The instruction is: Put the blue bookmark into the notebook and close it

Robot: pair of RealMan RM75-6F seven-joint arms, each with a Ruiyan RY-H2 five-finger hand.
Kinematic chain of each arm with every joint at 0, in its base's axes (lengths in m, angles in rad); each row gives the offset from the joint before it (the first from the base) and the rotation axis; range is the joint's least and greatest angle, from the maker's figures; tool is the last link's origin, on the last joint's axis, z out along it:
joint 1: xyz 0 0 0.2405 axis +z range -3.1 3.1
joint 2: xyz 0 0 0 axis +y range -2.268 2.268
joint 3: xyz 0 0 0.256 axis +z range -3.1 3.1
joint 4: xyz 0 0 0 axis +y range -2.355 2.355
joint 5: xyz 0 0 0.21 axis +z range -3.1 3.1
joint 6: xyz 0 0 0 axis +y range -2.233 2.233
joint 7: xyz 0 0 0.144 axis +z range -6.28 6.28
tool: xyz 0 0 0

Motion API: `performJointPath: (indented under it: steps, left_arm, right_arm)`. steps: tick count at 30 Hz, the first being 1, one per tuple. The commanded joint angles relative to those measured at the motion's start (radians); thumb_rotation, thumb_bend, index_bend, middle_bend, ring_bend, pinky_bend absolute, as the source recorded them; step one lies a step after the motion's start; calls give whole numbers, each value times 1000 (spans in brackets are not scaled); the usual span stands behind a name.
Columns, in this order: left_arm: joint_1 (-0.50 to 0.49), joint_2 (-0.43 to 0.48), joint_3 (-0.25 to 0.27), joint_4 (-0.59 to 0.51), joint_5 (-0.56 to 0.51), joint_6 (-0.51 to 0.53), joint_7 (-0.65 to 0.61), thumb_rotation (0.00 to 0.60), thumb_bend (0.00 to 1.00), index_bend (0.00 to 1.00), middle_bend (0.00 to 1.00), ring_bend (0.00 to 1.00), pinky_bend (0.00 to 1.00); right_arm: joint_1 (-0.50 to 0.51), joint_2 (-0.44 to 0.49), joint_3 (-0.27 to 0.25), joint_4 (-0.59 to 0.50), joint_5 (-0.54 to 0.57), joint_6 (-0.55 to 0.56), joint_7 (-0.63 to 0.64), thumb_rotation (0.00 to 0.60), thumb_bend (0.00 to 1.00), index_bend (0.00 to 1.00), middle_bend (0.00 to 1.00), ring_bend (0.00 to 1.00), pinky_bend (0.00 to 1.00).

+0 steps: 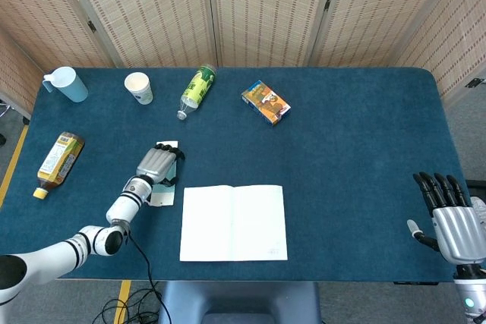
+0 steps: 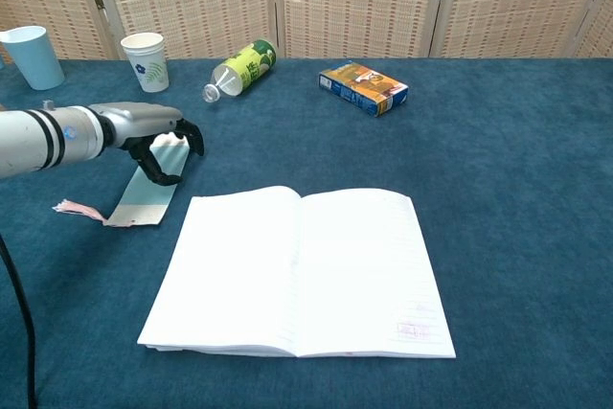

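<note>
The pale blue bookmark lies flat on the blue cloth, its pink tassel pointing left, just left of the open white notebook. My left hand is down on the bookmark's far end with fingers curled down and the thumb arched below; a strip of bookmark shows in the gap between them. From the head view the left hand covers most of the bookmark beside the notebook. My right hand hangs off the table's near right corner, fingers spread, holding nothing.
Along the back stand a blue cup and a paper cup; a green bottle lies on its side next to an orange-blue box. A yellow-labelled bottle lies at the left edge.
</note>
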Motion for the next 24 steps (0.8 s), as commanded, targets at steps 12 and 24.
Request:
performJointPath:
  steps: [12, 24]
  left_arm:
    - [44, 116, 64, -167, -195, 133, 188, 600, 358, 333, 313, 175, 163]
    - [183, 246, 143, -281, 190, 281, -60, 600, 358, 244, 300, 175, 163]
  right_arm:
    - [8, -3, 1, 5, -21, 6, 12, 600, 226, 0, 98, 51, 60]
    - [12, -7, 0, 10, -35, 9, 16, 600, 226, 0, 98, 51, 61]
